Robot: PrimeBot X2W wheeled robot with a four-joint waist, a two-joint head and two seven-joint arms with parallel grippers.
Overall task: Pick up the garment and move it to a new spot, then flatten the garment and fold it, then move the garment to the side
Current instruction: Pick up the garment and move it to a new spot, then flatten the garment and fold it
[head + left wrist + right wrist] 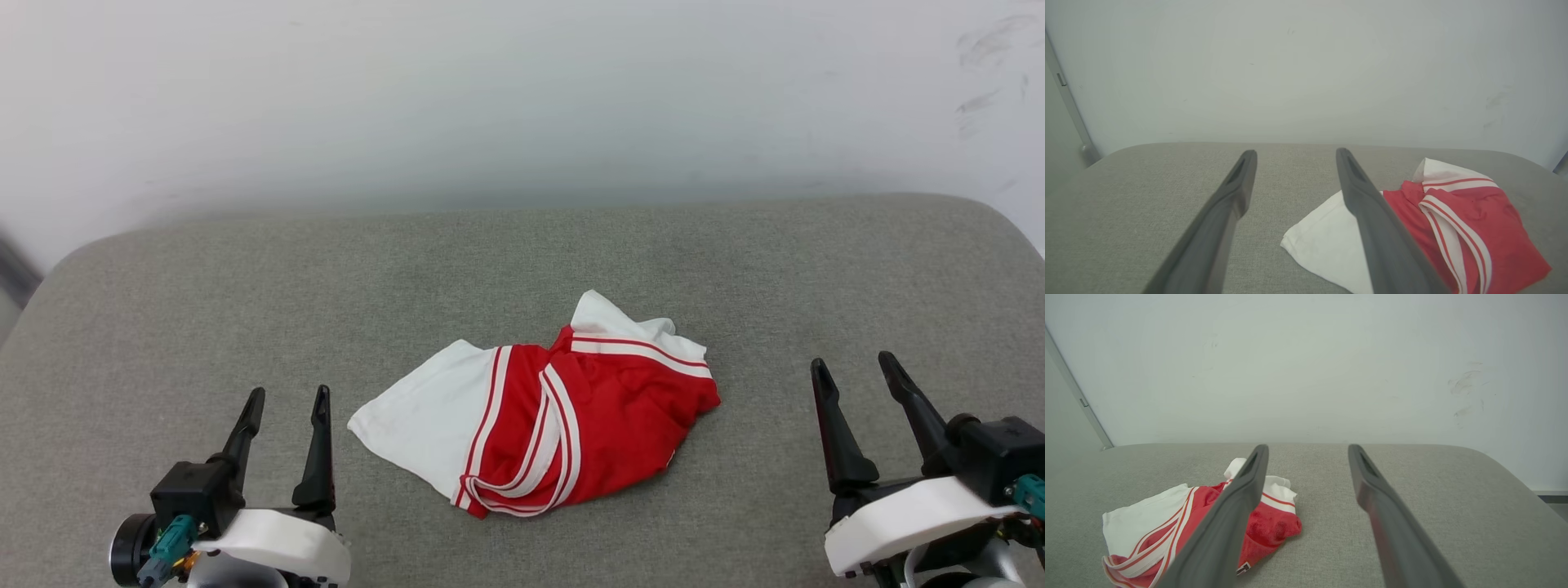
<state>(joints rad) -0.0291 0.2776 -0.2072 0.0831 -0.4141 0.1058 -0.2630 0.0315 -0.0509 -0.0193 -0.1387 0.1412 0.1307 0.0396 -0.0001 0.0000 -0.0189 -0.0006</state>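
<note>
A crumpled red-and-white garment point(571, 416) lies near the middle of the grey fabric tabletop point(522, 261), between the two end effectors and touching neither. The left end effector point(289, 394) sits near its white sleeve, fingers apart. The right end effector point(853, 361), also spread and empty, stands farther off the red edge.

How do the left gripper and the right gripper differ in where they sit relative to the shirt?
The left gripper sits close to the garment, by its white sleeve; the right gripper stands farther off, beyond its red side. In the head view the left gripper shows lower than the right gripper. Both are open, empty and off the fabric.
</note>
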